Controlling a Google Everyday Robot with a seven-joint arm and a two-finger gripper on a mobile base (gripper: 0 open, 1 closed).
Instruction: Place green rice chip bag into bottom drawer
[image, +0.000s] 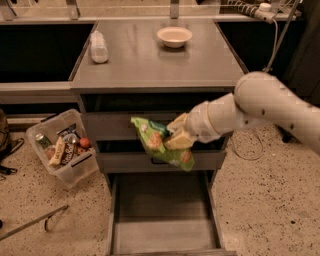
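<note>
1. The gripper (176, 136) hangs in front of the cabinet, level with the two closed drawer fronts (112, 127). Its jaws are pressed onto the right side of the green chip bag (159, 145), pinching the foil.
2. The bag dangles crumpled from that pinch, fully in the air. Its lower end lies across the second drawer front, above the back part of the bottom drawer (160, 222), and it does not touch the drawer floor.
3. Done so far, by my reading: the bag is grasped, off the tabletop (150, 67) and carried down the cabinet face, and the bottom drawer stands pulled out with a bare floor. What is left is to lower the bag into the drawer, let go and draw back.
4. The drawer looks wider than the bag, with low walls on either side, so there is room to descend. The tight spot is the closed front just behind the bag, where the foil could drag. Bringing the bag a little forward would likely give more free floor.
5. The arm (272, 102) reaches in from the right, above the drawer's right wall.
6. The white bowl (174, 36) and a pale bottle (98, 47) sit on the tabletop, and a plastic bin (45, 134) of snacks stands on the ground to the left, all well apart from the path.
</note>
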